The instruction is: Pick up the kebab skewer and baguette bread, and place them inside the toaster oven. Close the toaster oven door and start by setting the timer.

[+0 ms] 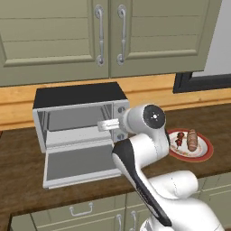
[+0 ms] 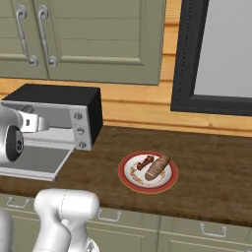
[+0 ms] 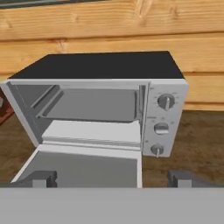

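The toaster oven (image 1: 76,97) stands on the counter with its door (image 1: 76,167) dropped flat and its cavity bare. My gripper (image 1: 108,125) hovers in front of the oven's right side, open, nothing between its fingers. In the hand view the fingertips (image 3: 41,178) stand wide apart above the lowered door (image 3: 83,170), facing the oven (image 3: 109,65) and its three knobs (image 3: 165,102). To the right, a red-rimmed plate (image 2: 147,187) holds the kebab skewer (image 2: 145,162) and the baguette bread (image 2: 157,168) side by side, well clear of the gripper (image 2: 37,123).
Green wall cabinets (image 1: 108,36) hang above the oven. A black-framed window (image 2: 216,54) sits at the back right. Bare wooden counter (image 2: 103,152) lies between the oven and the plate. Drawers (image 2: 206,231) run under the counter's front edge.
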